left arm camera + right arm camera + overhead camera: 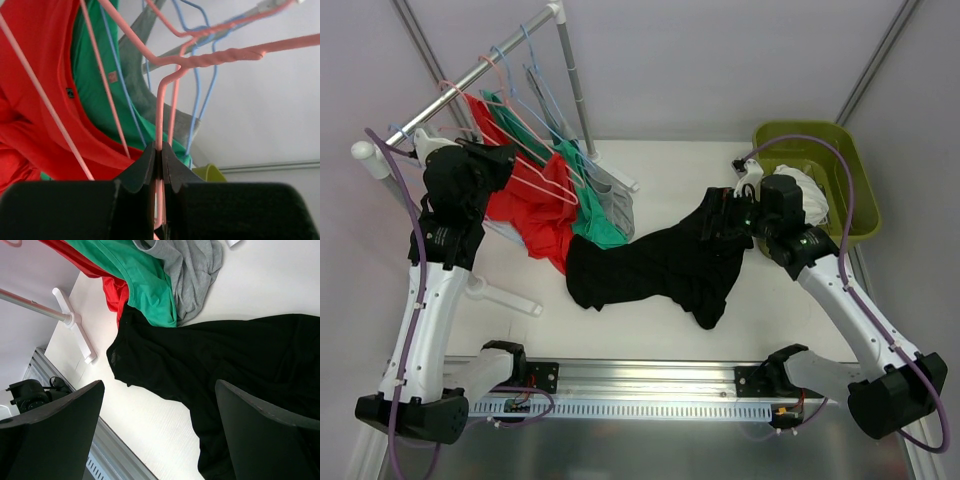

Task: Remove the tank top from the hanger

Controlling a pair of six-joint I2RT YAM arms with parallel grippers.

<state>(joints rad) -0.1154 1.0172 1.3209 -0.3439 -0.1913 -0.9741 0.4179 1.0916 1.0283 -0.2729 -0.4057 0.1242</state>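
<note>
My left gripper [160,154] is clamped on the pink hanger [210,56] wire at the rack [490,65]. My right gripper [157,390] is spread wide and holds nothing. It is above the black tank top [660,265], which lies in the middle of the table [650,340].

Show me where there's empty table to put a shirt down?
Bare table runs along the near side, between the black top and the metal rail. Another bare strip lies at the back, between the rack's foot and the green bin. It is crowded on the left, where the red top, green top and grey top hang down.
</note>
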